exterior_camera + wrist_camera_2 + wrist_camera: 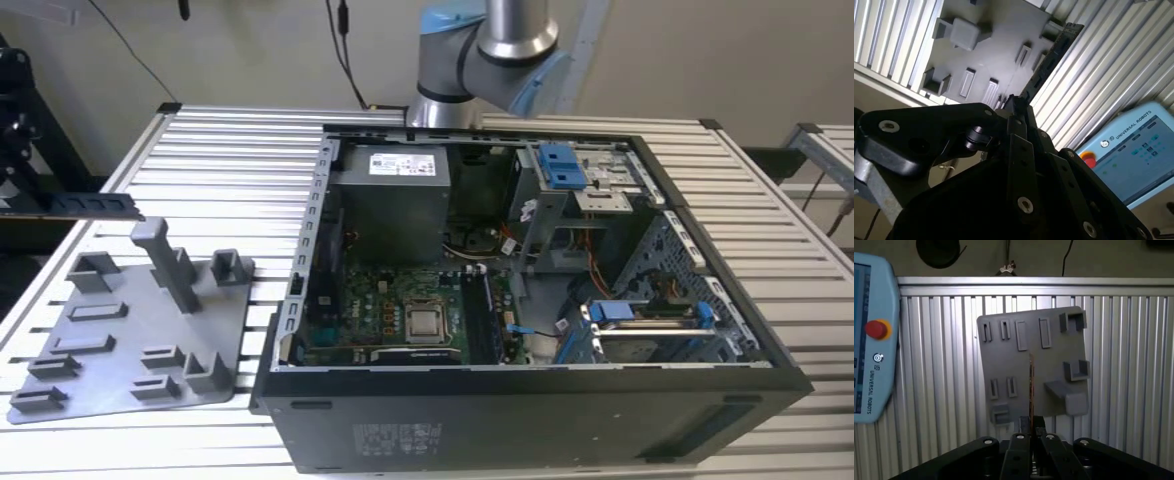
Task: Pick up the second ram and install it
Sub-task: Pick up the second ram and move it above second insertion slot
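The second ram is a thin dark strip held near its middle in my gripper, which is shut on it. In the first wrist view the ram shows edge-on, rising from between the fingertips of my gripper over the grey holder plate. In the exterior view the ram pokes in as a dark bar from the view's left, a little above the holder plate. The open computer case lies to the right, with its green motherboard exposed.
Upright posts and small brackets stand on the holder plate. A teach pendant lies beside the ribbed metal table. Inside the case sit a power supply and blue drive-cage clips. The arm's base rises behind the case.
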{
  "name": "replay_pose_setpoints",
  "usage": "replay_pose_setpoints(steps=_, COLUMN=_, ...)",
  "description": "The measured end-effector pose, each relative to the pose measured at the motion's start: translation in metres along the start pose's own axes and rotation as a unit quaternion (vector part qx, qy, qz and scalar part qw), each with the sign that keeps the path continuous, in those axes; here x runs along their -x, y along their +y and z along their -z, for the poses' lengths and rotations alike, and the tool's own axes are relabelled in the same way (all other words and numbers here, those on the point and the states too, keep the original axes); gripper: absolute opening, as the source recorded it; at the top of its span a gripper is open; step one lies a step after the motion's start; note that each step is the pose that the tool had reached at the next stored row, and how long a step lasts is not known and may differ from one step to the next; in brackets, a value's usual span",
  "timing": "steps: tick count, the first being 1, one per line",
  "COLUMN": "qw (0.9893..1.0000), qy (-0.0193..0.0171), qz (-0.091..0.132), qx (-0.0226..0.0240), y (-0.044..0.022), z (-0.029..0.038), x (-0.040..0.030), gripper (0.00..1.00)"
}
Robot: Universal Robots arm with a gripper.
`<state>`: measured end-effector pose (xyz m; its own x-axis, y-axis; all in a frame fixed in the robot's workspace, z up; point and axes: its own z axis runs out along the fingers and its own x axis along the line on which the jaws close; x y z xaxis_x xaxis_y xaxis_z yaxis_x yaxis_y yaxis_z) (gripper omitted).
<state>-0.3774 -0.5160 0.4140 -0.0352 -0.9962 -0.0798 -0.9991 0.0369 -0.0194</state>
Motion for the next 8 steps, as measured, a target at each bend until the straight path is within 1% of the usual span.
replay_pose_setpoints(steps=8, qw=1.0000, qy=0.0000, qz=0.000, qx=0.0000, y=-0.0222, z=-0.0005, x=0.0008, gripper=0.15)
